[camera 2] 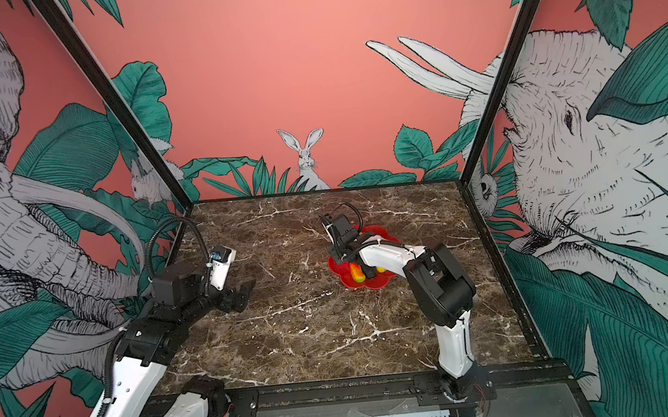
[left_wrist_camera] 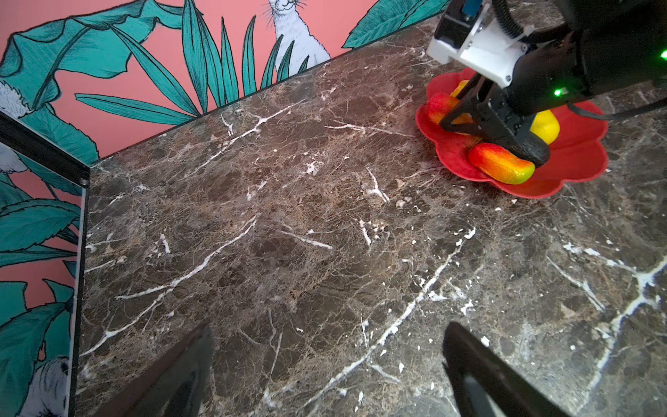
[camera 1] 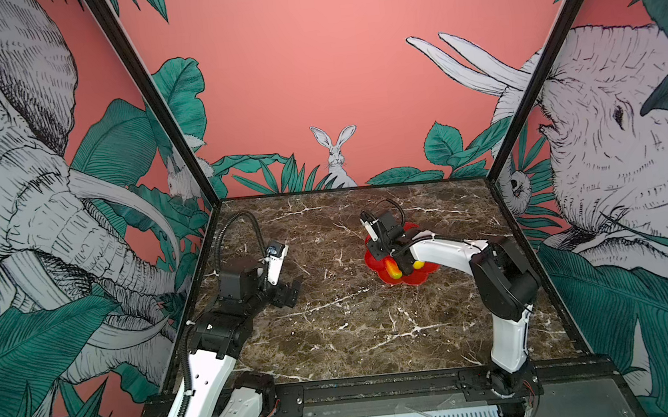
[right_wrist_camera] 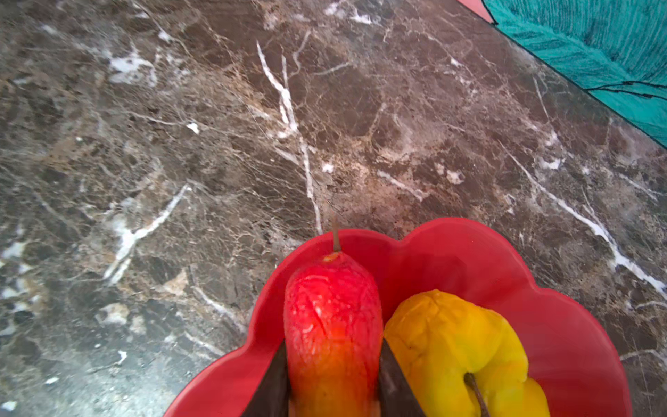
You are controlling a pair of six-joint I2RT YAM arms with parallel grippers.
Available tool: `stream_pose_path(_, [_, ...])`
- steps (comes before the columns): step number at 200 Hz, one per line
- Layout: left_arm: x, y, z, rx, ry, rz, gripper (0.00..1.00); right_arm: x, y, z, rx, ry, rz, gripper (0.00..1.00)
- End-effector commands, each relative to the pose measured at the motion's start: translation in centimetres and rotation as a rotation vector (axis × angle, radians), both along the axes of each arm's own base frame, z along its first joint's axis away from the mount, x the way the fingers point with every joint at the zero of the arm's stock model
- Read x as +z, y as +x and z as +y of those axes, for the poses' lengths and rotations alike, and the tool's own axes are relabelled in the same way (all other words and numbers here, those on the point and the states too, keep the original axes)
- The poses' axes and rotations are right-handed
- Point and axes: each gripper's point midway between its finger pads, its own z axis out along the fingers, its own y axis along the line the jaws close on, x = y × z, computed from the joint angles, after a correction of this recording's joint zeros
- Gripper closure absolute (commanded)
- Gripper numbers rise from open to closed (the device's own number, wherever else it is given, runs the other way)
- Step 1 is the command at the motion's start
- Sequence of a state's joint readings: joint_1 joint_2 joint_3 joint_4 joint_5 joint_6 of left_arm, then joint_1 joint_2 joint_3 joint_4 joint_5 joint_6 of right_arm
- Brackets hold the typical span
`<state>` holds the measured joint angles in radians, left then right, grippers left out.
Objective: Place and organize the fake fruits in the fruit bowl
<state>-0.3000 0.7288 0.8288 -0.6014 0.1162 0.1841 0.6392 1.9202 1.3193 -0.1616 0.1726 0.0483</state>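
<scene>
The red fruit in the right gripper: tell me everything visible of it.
The red fruit is elongated with a wrinkled, foam-like skin, red at its stem end shading to orange, and carries a thin brown stem. The right gripper clamps its sides over the fruit bowl, close beside a yellow fruit.

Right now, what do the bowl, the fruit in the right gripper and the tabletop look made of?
The bowl: likely plastic, glossy red; smooth, with soft sheen.
The red-orange fruit: probably soft foam or rubber, matte; its painted skin is wrinkled and creased.
The tabletop: dark brown marble look with white veins; real stone or a printed surface, cannot tell.
</scene>
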Motion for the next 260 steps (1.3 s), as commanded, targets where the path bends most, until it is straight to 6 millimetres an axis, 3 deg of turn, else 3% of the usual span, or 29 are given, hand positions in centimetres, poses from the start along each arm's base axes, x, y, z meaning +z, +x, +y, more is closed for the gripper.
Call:
stream_pose_path(1, [-0.6, -0.4, 0.0, -0.008, 0.003, 0.016, 0.0, -0.4, 0.8, -0.8, -0.043, -0.014, -0.018, 0.73])
stream_pose_path(80, [-0.4, -0.4, 0.0, -0.01, 0.002, 0.006, 0.0, -2.3, 0.6, -1.2, -0.049, -0.041, 0.021, 0.59])
stream_pose_path(136, [-0.4, -0.3, 0.0, -0.01, 0.003, 0.009, 0.0, -1.1, 0.3, -1.1, -0.031, -0.031, 0.018, 0.43])
stream_pose_path(153, [-0.4, -0.4, 0.0, -0.01, 0.004, 0.009, 0.0, 0.9, -0.1, -1.1, -0.018, -0.009, 0.002, 0.39])
stream_pose_path(167, [-0.4, -0.3, 0.1, -0.009, 0.006, 0.008, 0.0, 3.9, -0.6, -0.8, 0.006, 0.034, -0.029, 0.33])
stream_pose_path(171, [-0.4, -0.3, 0.1, -0.007, 0.007, 0.007, 0.0, 3.7, -1.3, -1.1, 0.014, 0.033, -0.017, 0.3])
stream_pose_path(196, [0.2, 0.1, 0.4, 0.023, 0.003, -0.011, 0.0, 8.9, -3.9, -1.3, 0.095, 0.121, -0.081, 0.01])
stream_pose_path(212, [1.3, 0.4, 1.0, 0.075, -0.023, -0.033, 0.0, 12.5, -5.7, -2.2, 0.134, 0.166, -0.153, 0.0])
stream_pose_path(236, [2.4, 1.7, 2.1, 0.184, -0.074, -0.122, 0.0, 16.1, -7.9, -5.5, 0.105, 0.16, -0.287, 0.0])
stream_pose_path(260, [2.6, 3.8, 3.8, 0.326, -0.112, -0.229, 0.0, 17.4, -8.9, -11.4, -0.042, 0.133, -0.483, 0.0])
